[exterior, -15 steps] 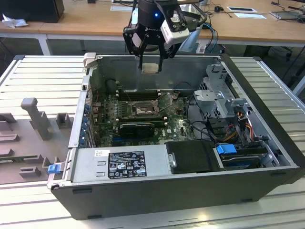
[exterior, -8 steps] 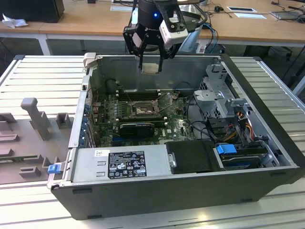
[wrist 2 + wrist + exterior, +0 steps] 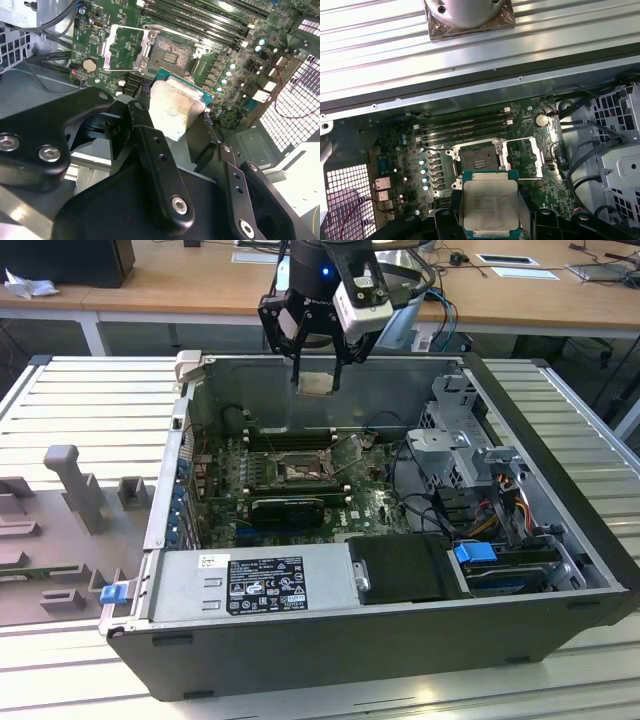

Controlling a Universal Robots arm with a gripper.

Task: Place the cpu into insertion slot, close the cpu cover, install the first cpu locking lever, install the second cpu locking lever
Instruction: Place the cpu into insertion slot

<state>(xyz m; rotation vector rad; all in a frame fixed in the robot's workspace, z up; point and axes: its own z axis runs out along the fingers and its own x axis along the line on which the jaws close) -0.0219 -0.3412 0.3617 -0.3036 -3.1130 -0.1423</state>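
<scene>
– One chip in play: where is the cpu (image 3: 318, 383) in the exterior view?
– Pinched between the jaws, hanging above the open computer case (image 3: 350, 650), well over the insertion slot (image 3: 298, 472) on the green board. The case lies on the ribbed metal surface (image 3: 90, 390).
– And in the second wrist view?
– The cpu (image 3: 175, 110) sits tilted, with a black finger (image 3: 141, 117) against one edge. Beyond it the insertion slot (image 3: 170, 55) lies bare, and the cpu cover (image 3: 122, 47) is swung open beside it.
– The first wrist view?
– The cpu (image 3: 490, 202) shows its silver lid to the camera, gripped on two opposite edges. The insertion slot (image 3: 477, 159) is just past it, with the cpu cover (image 3: 524, 156) folded out alongside.
– How will it handle?
– Light, thin and stiff, I'd say, with a smooth lid that could slip. Its underside and the slot's pins are likely delicate, so the side edges are the place to hold it, as the jaws do now
</scene>
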